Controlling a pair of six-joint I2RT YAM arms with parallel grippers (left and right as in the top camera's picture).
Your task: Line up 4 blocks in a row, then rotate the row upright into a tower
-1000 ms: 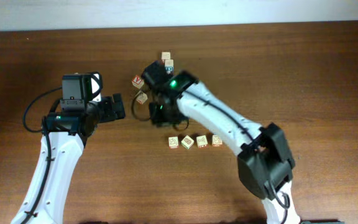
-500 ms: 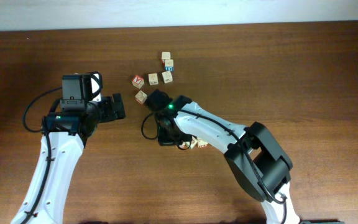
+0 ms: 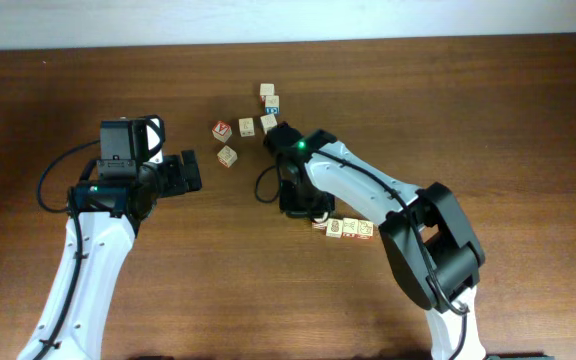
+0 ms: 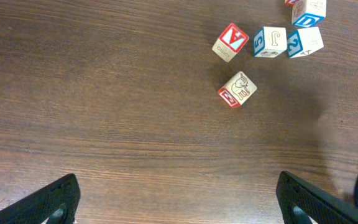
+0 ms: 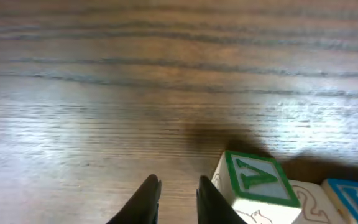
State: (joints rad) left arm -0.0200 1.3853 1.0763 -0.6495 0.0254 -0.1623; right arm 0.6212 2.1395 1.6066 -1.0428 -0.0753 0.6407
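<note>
The right gripper has its jaws drawn almost together, with only a narrow slit between them and nothing in it. The left gripper has its jaws spread as wide as they go, also empty.

The blocks lie in a short row on the table, running left to right at the near side of the scene. Three show clearly from overhead. Its left end is tucked under the right gripper, so the count there cannot be told. In the right wrist view, the green-lettered block sits just beside the right-hand finger, outside the slit, not within it. A blue-edged block lies further right, close against it.

The row thus lies to the right of the jaws. I judge the gripper would have to widen and shift right before it could close on a block. The right arm is much the nearer, and the left gripper hangs well apart to the left.

The wood is flat, bare and faintly glossy, with room on the near and left sides. Farther off sits a loose cluster, including the red-faced cube and the elephant cube, clear of the row.
</note>
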